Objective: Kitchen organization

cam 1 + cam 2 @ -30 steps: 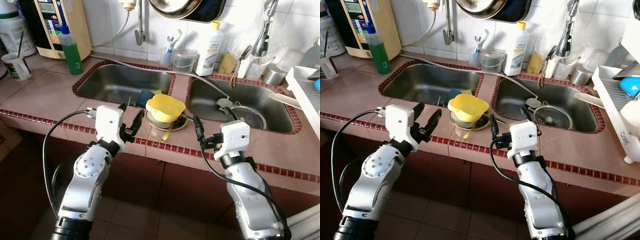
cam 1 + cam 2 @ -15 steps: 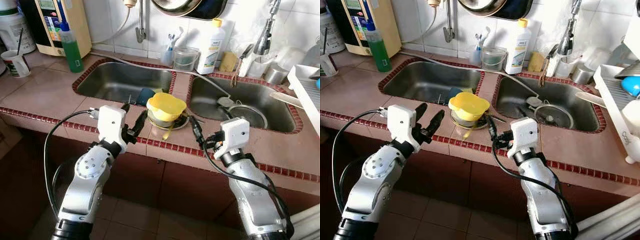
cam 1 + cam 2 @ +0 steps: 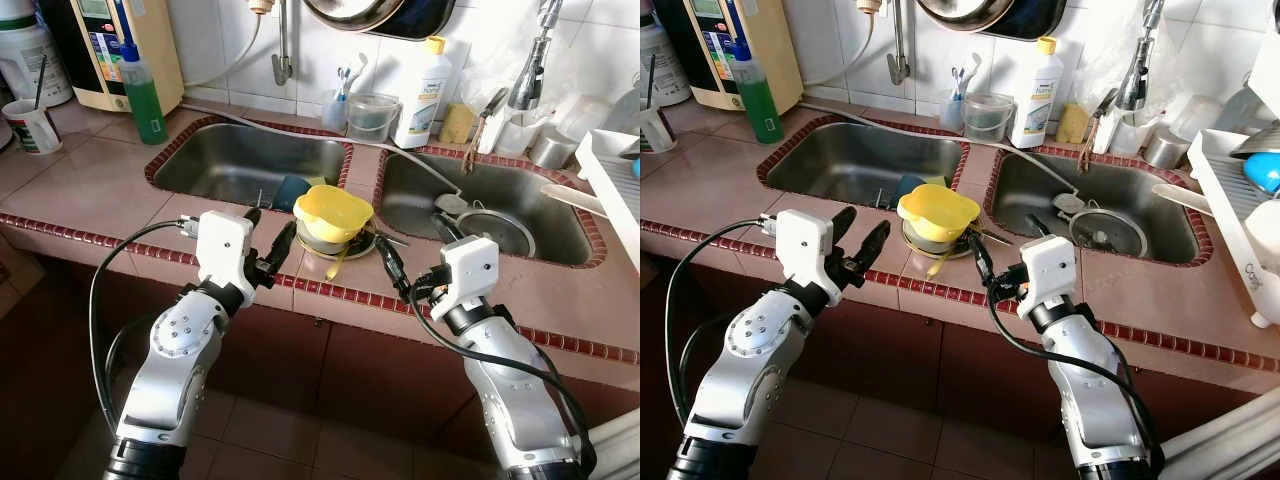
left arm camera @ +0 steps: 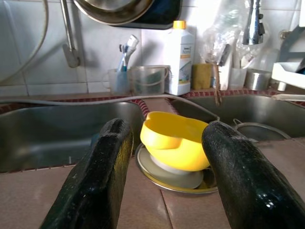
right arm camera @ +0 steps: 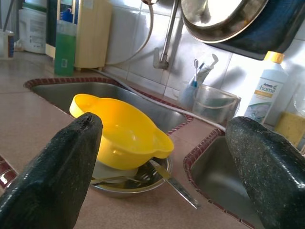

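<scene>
A yellow bowl [image 3: 330,212] sits tilted on a stack of steel dishes [image 3: 350,246] on the tiled divider between the two sinks. My left gripper [image 3: 270,224] hovers open just left of the bowl, above the counter's front edge. Its wrist view looks between both fingers [image 4: 97,176] at the yellow bowl [image 4: 176,143]. My right gripper [image 3: 408,233] stands open just right of the stack, pointing toward it. In the right wrist view the yellow bowl [image 5: 119,129] lies ahead, and a knife [image 5: 174,183] leans off the steel dish. Nothing is held.
The left sink [image 3: 215,160] holds a blue item [image 3: 290,190]; the right sink [image 3: 520,235] holds a strainer. A green soap bottle [image 3: 143,95], mug [image 3: 30,128], white detergent bottle [image 3: 420,85] and clear cup [image 3: 370,118] line the back. A dish rack [image 3: 612,175] stands far right.
The camera shifted slightly. My right gripper has turned slightly in place, beside the stack with the yellow bowl. The left gripper has barely moved.
</scene>
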